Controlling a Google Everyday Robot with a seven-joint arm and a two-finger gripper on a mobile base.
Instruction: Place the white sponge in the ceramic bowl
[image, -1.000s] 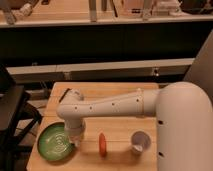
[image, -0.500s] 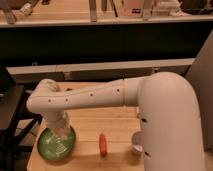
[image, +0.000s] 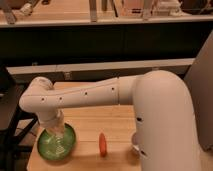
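— Where was the gripper (image: 56, 131)?
— Directly over the ceramic bowl (image: 56, 142), low above its middle; finger state I couldn't tell.
— The white sponge?
— Not discernible. An orange object (image: 102, 144) lay to the gripper's side — on the wooden table (image: 107, 122).

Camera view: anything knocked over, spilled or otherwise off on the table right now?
Nothing stands out. The ceramic bowl sits upright with the gripper over it, and an orange object lies on the table beside it. The white sponge isn't visible.
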